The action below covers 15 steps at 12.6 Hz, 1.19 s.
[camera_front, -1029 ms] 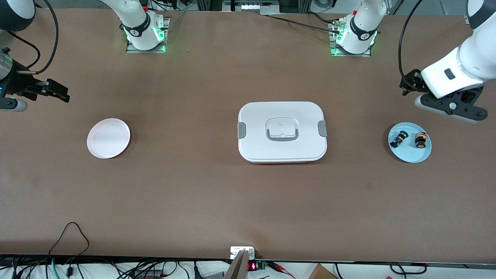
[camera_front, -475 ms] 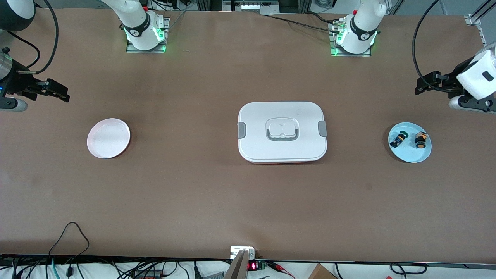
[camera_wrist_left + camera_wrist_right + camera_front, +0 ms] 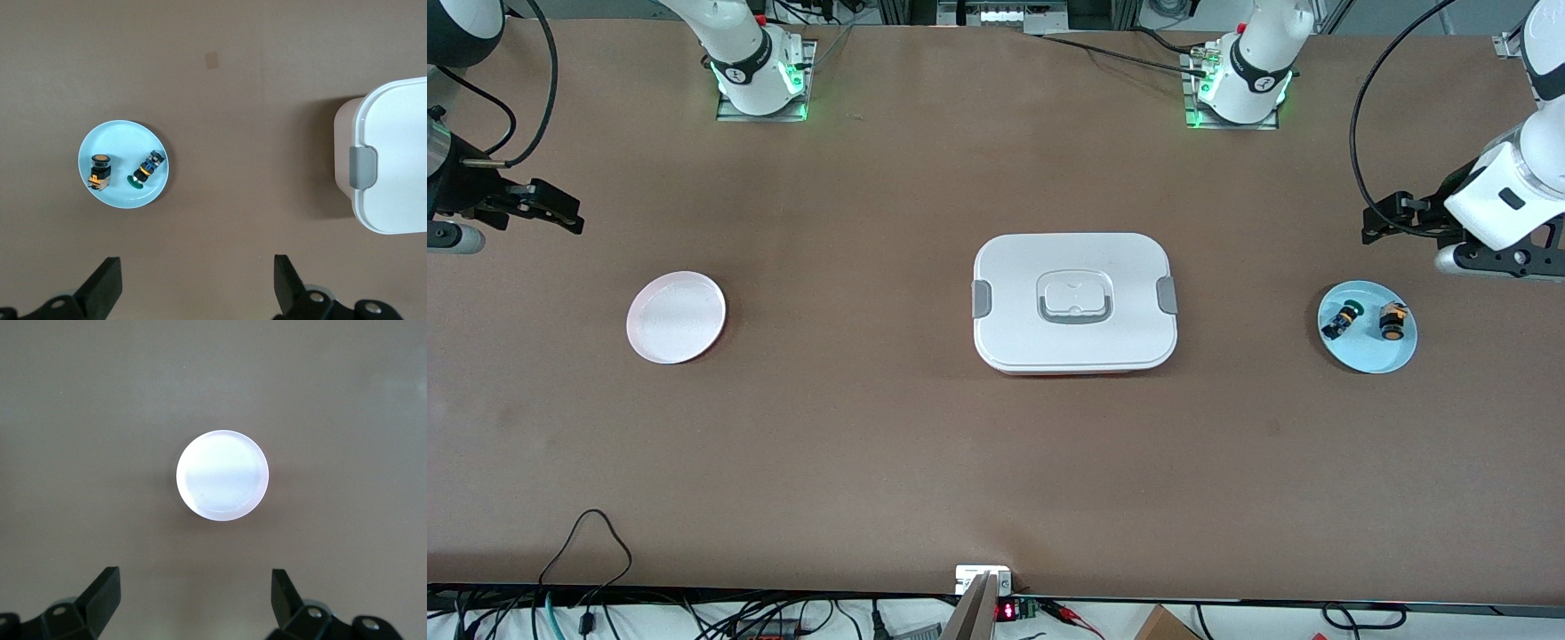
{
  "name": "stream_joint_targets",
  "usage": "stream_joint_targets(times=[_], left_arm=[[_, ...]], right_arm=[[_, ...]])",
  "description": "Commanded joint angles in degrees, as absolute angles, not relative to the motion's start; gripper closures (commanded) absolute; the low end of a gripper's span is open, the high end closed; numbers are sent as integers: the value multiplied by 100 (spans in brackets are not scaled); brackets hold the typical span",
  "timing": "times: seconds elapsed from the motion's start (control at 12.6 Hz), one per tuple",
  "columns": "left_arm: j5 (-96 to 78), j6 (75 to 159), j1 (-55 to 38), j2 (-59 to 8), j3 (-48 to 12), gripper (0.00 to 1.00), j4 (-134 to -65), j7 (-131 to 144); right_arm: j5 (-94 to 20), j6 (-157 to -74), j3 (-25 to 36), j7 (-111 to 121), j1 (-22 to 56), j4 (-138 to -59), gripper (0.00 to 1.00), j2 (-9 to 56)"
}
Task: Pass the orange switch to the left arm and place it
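Observation:
The orange switch (image 3: 1392, 321) stands on a light blue plate (image 3: 1368, 351) at the left arm's end of the table, also in the left wrist view as the switch (image 3: 100, 170). The white box (image 3: 1074, 302) sits mid-table between the two plates. My left gripper (image 3: 1494, 260) hangs over bare table beside the blue plate, open and empty, its open gripper (image 3: 198, 280) clear of the switch. My right gripper (image 3: 449, 238) hovers open over bare table beside a pale pink plate (image 3: 676, 317); the right gripper (image 3: 195, 597) holds nothing.
A black-and-blue part with a green cap (image 3: 1341, 319) lies on the blue plate next to the switch. The pink plate (image 3: 222, 475) carries nothing. The box's grey side clip (image 3: 363, 167) faces the blue plate. Cables run along the table edge nearest the front camera.
The left arm swung out toward its end of the table, then came partway back beside the blue plate. The right arm barely shifted. Both grippers stayed open.

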<state>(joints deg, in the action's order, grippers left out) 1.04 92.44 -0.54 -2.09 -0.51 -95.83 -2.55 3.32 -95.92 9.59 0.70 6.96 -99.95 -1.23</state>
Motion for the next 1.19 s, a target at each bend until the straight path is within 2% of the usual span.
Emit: stream_joint_targets(times=[0.0, 0.24, 1.11], left_arm=[[316, 9431, -114, -175, -35, 0, -9572, -229], [316, 9308, -114, -448, -35, 0, -9168, -202], [299, 9149, -141, -677, -35, 0, -8859, -132]], right_arm=[[343, -9492, 958, 9, 694, -9915, 0, -185], [169, -9510, 975, 61, 651, -9713, 0, -141], [44, -9501, 949, 254, 694, -9677, 0, -88]])
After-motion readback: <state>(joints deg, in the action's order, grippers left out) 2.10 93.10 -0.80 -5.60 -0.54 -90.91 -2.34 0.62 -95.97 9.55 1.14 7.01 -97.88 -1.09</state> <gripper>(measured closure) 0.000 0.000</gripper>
